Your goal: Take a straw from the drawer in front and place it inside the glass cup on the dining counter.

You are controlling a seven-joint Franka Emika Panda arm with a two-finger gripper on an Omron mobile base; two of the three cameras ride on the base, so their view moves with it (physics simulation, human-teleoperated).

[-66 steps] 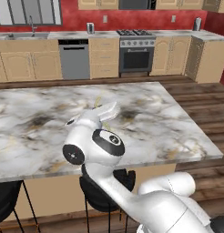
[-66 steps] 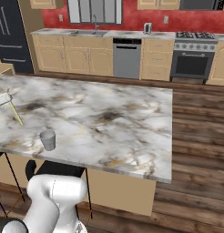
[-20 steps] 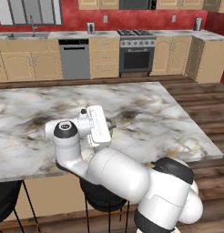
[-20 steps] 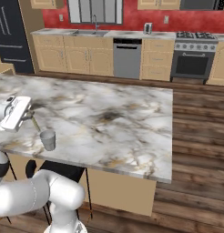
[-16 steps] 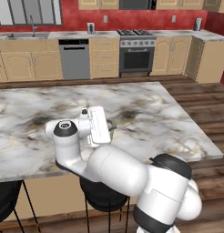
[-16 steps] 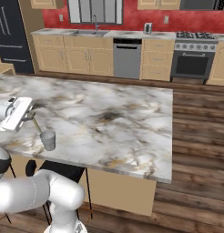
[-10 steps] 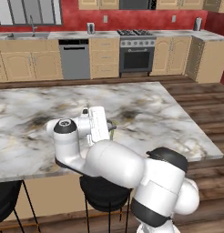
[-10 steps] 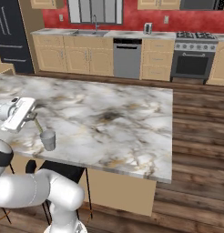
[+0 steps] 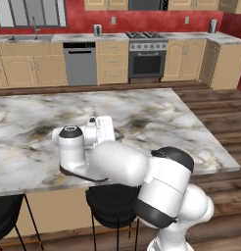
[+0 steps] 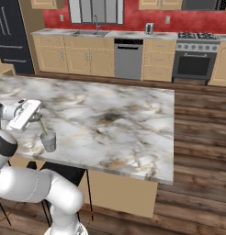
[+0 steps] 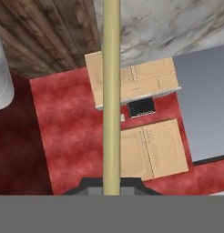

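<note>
in the left base view, the white arm bends low over the near edge of the marble tabletop (image 9: 156,112), its gripper (image 9: 116,135) at the end of the white hand, turned away toward the slab; the fingertips are too small to read here. in the right base view, the gripper (image 10: 37,118) sits at the far left above the tabletop (image 10: 115,114), closed on the straw (image 10: 42,126), a thin pale stick slanting down from the hand into the glass cup (image 10: 48,142), which stands upright on the marble near the front edge; whether the straw's lower end touches the cup's bottom cannot be told. in the hand view, the straw (image 11: 111,91) runs straight up the middle of the picture from between the dark fingertips, the gripper (image 11: 111,185) clamped on it, with tan wall cabinets (image 11: 132,86) and red wall (image 11: 68,127) behind.
</note>
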